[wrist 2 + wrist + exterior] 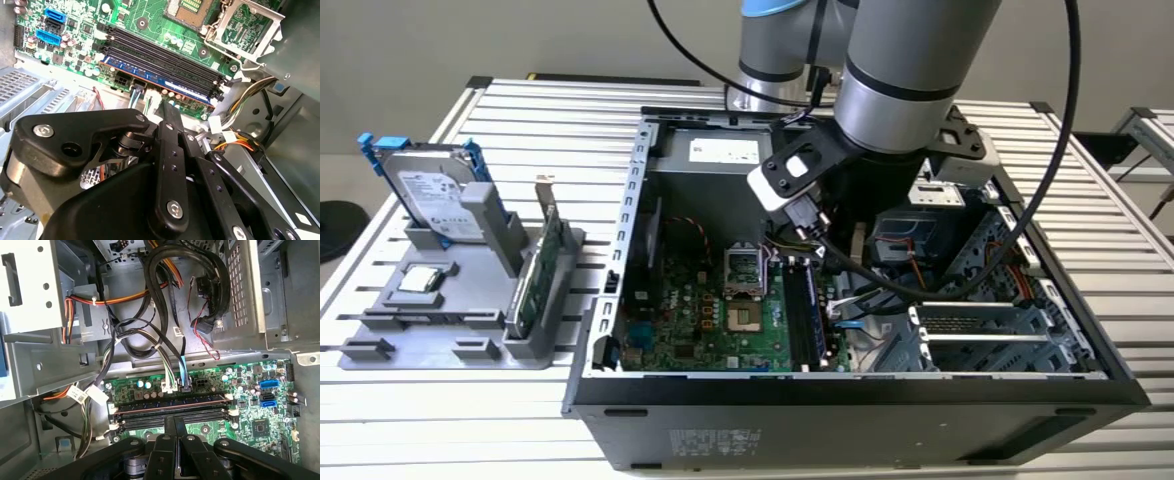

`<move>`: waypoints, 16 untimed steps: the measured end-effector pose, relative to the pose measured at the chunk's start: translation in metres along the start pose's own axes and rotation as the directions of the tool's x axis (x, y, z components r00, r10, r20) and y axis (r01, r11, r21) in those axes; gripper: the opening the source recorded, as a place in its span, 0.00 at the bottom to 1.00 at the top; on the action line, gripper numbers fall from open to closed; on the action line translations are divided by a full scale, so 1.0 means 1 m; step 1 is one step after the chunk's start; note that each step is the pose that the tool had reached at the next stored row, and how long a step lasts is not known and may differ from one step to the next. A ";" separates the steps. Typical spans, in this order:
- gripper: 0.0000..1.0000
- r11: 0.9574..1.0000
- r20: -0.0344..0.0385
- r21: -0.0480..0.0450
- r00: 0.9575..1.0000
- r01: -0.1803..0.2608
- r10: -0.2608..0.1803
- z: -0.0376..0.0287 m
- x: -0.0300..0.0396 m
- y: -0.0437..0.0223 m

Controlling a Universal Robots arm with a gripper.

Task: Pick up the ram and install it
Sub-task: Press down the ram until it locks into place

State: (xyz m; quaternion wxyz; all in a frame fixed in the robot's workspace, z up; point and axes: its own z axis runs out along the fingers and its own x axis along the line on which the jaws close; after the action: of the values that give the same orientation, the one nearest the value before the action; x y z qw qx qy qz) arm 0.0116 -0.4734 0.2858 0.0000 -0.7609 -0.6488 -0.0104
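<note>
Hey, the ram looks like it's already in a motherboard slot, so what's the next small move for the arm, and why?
Probably a short, gentle press straight down. In the first wrist view the ram stands in its slot, and the end effector, shut and holding nothing, hangs near its middle. I cannot tell whether the slot's end clips have latched.

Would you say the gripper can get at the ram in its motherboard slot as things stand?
Probably yes: the gripper hangs just above the ram, with nothing between them; the cables plug in beside it.
</note>
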 end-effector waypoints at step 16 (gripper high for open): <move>0.00 1.000 0.000 0.000 1.000 0.000 0.000 -0.0089 0.0001 0.0001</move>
State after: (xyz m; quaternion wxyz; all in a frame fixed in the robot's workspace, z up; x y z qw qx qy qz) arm 0.0116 -0.4734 0.2947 0.0000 -0.7609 -0.6488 -0.0104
